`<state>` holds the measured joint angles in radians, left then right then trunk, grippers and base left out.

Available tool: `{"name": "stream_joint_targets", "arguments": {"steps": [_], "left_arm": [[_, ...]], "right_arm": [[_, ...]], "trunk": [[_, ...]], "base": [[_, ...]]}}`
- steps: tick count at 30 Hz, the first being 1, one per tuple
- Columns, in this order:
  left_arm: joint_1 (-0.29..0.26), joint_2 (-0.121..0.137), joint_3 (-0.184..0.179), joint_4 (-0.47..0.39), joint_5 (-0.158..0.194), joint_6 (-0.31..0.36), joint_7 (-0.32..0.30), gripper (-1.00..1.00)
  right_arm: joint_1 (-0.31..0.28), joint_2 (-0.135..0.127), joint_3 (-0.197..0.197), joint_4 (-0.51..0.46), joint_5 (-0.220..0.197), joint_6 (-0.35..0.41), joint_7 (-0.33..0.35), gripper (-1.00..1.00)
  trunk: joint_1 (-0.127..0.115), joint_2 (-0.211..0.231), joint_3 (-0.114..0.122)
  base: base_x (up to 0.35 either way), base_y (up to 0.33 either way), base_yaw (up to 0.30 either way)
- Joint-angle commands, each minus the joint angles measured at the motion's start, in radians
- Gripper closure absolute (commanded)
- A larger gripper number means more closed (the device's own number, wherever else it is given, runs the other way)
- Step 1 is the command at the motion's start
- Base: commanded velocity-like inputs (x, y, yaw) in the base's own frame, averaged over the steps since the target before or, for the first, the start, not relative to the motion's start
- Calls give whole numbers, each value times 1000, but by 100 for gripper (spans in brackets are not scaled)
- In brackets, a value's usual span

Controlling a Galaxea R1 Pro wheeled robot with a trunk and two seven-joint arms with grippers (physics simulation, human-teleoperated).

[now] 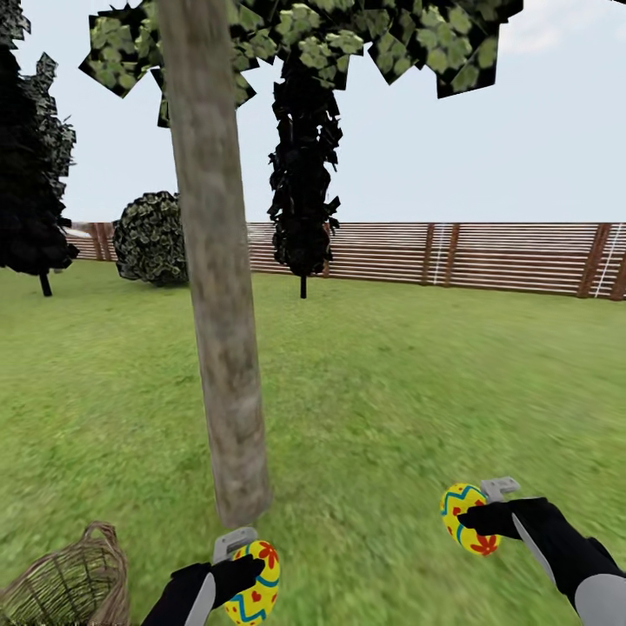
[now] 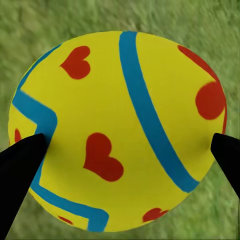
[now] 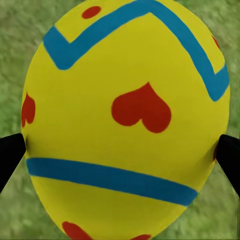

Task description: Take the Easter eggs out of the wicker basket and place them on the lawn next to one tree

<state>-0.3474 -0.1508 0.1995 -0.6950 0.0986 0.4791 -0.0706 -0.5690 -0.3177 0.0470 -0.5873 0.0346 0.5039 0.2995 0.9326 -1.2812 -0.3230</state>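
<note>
Yellow, red-flowered, blue-zigzagged Easter eggs: one (image 1: 255,584) pinched in my left end effector (image 1: 248,569), another (image 1: 467,518) in my right end effector (image 1: 465,520).

Even, bright daylight with no evident source. The lawn (image 1: 417,391) carries no cast shadows or glare. Its grass texture smears toward the lower frame edges; in both wrist views it lies soft behind sharp foregrounds.

Head view looks out over lawn (image 1: 391,391); wrist views face down, close.
</note>
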Motion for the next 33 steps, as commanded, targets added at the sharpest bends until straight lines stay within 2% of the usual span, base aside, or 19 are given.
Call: {"name": "stream_joint_targets", "arguments": {"steps": [1,15,25,31,33], "left_arm": [[-1,-3,6,-1,6,7,-2,100],[-1,-4,6,-1,5,-3,-1,100],[-1,-3,9,-1,7,-2,0,100],[-1,-3,9,-1,9,-4,0,100],[-1,-3,9,0,8,-4,0,100]], "right_arm": [[0,-1,4,-2,4,4,2,100],[0,3,16,-2,3,3,-7,100],[0,-9,12,-10,-2,3,6,100],[0,-4,14,-8,0,5,2,100],[0,-3,13,-8,-1,5,0,100]], "trunk": [[0,-1,-1],[0,-1,-1],[0,-1,-1],[0,-1,-1],[8,-15,-8]], "base": [[174,-303,290],[75,-194,285],[0,-3,20],[0,0,0],[0,0,0]]}}
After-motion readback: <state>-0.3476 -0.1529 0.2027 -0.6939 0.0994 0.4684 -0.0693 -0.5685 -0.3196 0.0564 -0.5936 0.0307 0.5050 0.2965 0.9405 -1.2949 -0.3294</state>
